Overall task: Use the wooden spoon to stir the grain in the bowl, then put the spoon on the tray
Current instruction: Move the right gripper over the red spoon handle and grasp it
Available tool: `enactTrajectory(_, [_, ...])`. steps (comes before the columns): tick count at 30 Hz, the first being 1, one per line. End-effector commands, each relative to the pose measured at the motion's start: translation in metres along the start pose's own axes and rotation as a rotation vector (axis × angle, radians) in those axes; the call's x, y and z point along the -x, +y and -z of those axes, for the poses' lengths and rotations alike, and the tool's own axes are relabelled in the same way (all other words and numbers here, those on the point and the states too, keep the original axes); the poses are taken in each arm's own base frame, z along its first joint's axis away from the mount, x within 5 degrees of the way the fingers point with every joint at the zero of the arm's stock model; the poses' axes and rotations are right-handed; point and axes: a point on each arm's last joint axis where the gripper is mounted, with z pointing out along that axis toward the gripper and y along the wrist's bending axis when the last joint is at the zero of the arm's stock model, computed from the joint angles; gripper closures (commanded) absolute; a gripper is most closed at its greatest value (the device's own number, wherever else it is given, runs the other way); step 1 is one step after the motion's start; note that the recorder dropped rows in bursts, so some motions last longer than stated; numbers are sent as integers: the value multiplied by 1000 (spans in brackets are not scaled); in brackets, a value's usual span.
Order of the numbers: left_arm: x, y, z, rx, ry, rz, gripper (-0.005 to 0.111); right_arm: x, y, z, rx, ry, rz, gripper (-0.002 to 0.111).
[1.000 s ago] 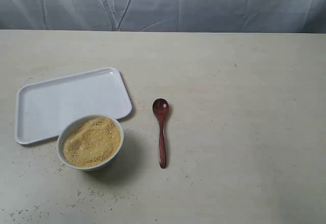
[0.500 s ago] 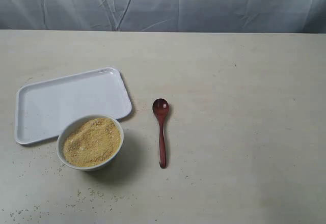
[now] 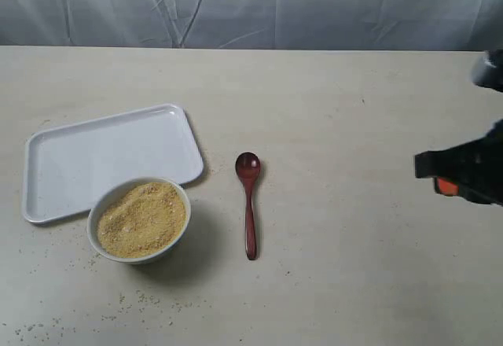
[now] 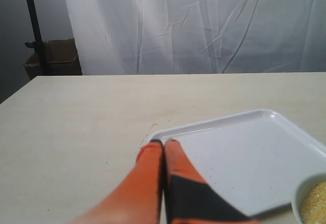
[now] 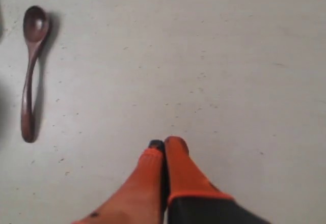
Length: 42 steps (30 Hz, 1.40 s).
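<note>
Spoon (image 3: 249,204) lies flat on the table (image 3: 354,267) just right of the bowl (image 3: 185,204), not touching it, nothing gripping it. Bowl's heaped w/ grain (image 3: 143,219); tray (image 3: 102,157) sits right behind the bowl. R claw (image 5: 164,143) hangs well right of the bowl, past the spoon, fingers pressed together, empty. L claw (image 4: 163,142) is near the tray, on the tray's side of the bowl, also closed tight, empty.

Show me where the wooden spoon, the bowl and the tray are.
wooden spoon (image 3: 249,216): exterior view, middle of its handle.
bowl (image 3: 107,197): exterior view, white rim at upper left.
tray (image 3: 102,157): exterior view, bare centre.
</note>
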Motion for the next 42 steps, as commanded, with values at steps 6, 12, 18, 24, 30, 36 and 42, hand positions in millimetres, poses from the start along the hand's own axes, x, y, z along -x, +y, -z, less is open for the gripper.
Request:
enactTrajectory(6, [-1,0,0,1,-6,0,106,33,126,-104,33,272,232,109])
enactTrajectory(12, [-1,0,0,1,-6,0,106,27,184,-150,11,310,232,109])
enactTrajectory(18, [-1,0,0,1,-6,0,106,19,192,-159,-60,264,220,109])
enactTrajectory(24, [-1,0,0,1,-6,0,106,21,190,-161,-127,207,126,109])
enactTrajectory(30, [-1,0,0,1,-6,0,106,15,188,-172,-145,235,104,96])
enactTrajectory(36, [-1,0,0,1,-4,0,106,10,186,-182,-172,258,116,67])
enactTrajectory(42, [-1,0,0,1,-4,0,106,8,186,-187,-166,256,105,68])
